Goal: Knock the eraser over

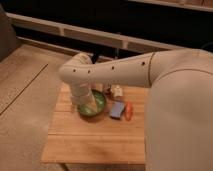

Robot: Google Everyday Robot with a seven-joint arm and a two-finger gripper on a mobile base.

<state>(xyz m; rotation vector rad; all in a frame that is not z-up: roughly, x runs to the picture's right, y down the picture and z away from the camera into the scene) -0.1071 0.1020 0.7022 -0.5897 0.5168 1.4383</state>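
A small pale block, which I take for the eraser point(117, 91), stands upright at the back of the wooden table point(95, 140). My arm point(115, 70) reaches in from the right, bends at the far left and drops down. My gripper point(89, 106) hangs over the green bowl point(100, 102), to the left of the eraser and apart from it. The arm's lower link hides part of the bowl and the table's back left.
A flat blue pad point(116, 109) and an orange carrot-like object point(129, 111) lie just right of the bowl, in front of the eraser. A dark wall with a pale rail point(75, 34) runs behind the table. Carpet floor point(25, 95) lies to the left.
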